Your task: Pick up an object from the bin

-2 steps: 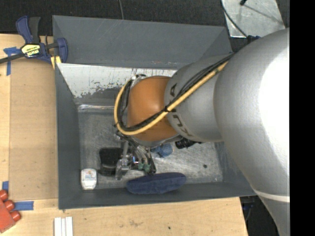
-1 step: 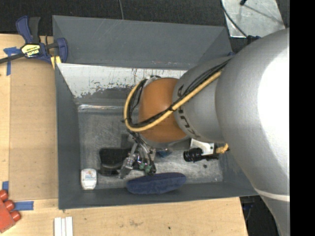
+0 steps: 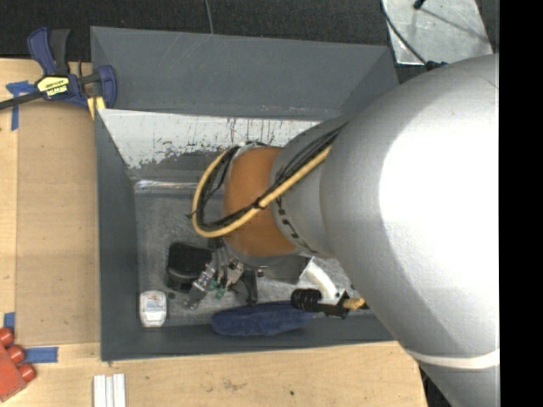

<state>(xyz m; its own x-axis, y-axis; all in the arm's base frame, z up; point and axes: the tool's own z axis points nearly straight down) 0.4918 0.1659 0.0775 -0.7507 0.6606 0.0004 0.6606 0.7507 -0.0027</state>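
Black squat block, seemingly plastic (image 3: 182, 264), sits on the floor of the grey metal bin (image 3: 116, 227), towards the left and near side, just beside my claw (image 3: 222, 280) on its left. It is boxy and dark all over, a little wider than tall, its longer side running roughly left to right with a slight tilt; which end is its front I cannot tell. My claw is low in the bin beneath my orange wrist cover (image 3: 250, 206); whether it is apart or together I cannot tell. Nearby lie a small white rounded case (image 3: 153, 307), a long dark blue soft thing (image 3: 257, 320) stretched along the near wall, and a black-handled white tool (image 3: 318, 298).
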